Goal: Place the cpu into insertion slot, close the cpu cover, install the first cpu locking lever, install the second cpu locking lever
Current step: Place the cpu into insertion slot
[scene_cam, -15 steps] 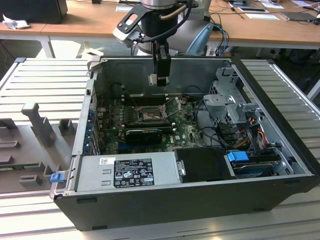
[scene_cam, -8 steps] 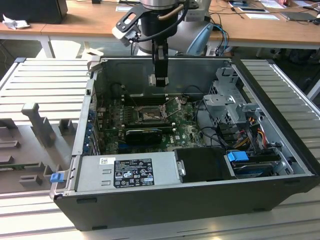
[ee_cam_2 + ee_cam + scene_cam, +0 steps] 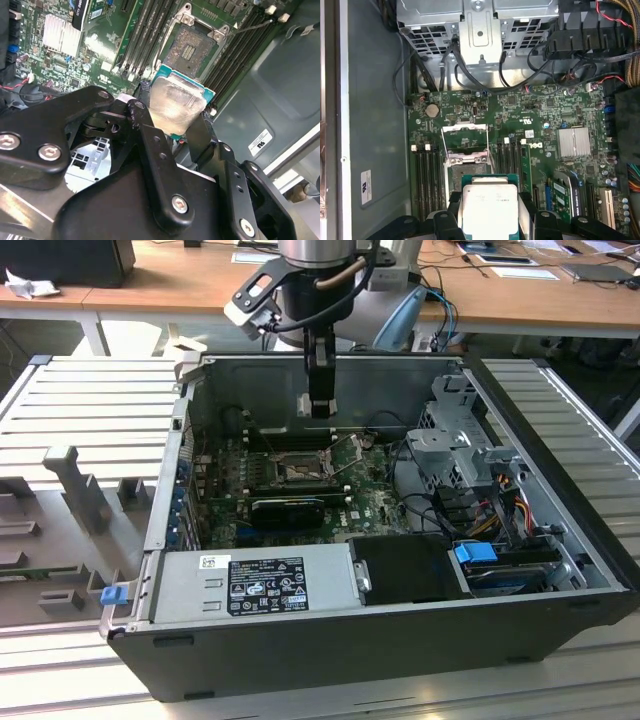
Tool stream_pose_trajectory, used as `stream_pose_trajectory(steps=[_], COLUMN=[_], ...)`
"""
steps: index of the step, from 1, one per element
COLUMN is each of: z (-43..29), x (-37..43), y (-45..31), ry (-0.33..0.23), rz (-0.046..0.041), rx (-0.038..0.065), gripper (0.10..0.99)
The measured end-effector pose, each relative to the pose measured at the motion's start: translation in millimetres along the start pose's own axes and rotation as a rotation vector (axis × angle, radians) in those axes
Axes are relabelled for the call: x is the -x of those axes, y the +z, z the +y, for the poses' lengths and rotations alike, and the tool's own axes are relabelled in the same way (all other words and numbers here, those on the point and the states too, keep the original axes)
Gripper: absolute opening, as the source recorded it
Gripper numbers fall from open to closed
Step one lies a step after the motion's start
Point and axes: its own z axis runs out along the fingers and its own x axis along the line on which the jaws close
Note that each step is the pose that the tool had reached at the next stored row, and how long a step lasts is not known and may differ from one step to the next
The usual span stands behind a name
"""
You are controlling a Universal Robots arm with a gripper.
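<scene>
My gripper (image 3: 320, 405) hangs inside the open computer case, above the motherboard, shut on the cpu (image 3: 308, 405). In both wrist views the cpu (image 3: 487, 207) (image 3: 175, 102) is a pale silver square on a green base, pinched at two opposite edges by the black fingers (image 3: 142, 97). The insertion slot (image 3: 192, 47) (image 3: 300, 472) lies open below and slightly ahead of the cpu, its contact field bare. The cpu cover (image 3: 465, 130) is swung up from the slot. A thin locking lever (image 3: 250, 25) sticks out beside the slot.
Black memory slots (image 3: 427, 175) flank the socket on both sides. A silver heatsink (image 3: 574, 142), a long black card (image 3: 288, 508), a drive cage with cables (image 3: 450, 445) and the power supply (image 3: 255, 580) crowd the case. The case walls (image 3: 190, 410) surround the board.
</scene>
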Motion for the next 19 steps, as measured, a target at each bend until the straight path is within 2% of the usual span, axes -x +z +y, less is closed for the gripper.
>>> stream_pose_trajectory(steps=[6, 15, 19], z=[-0.3, -1.3, -1.9], x=[0.1, 0.3, 0.4], y=[3.2, 15.0, 22.6], ry=[0.000, 0.000, 0.000], rz=[0.0000, -0.0022, -0.0022], rx=[0.000, 0.000, 0.000], gripper=[0.533, 0.533, 0.533])
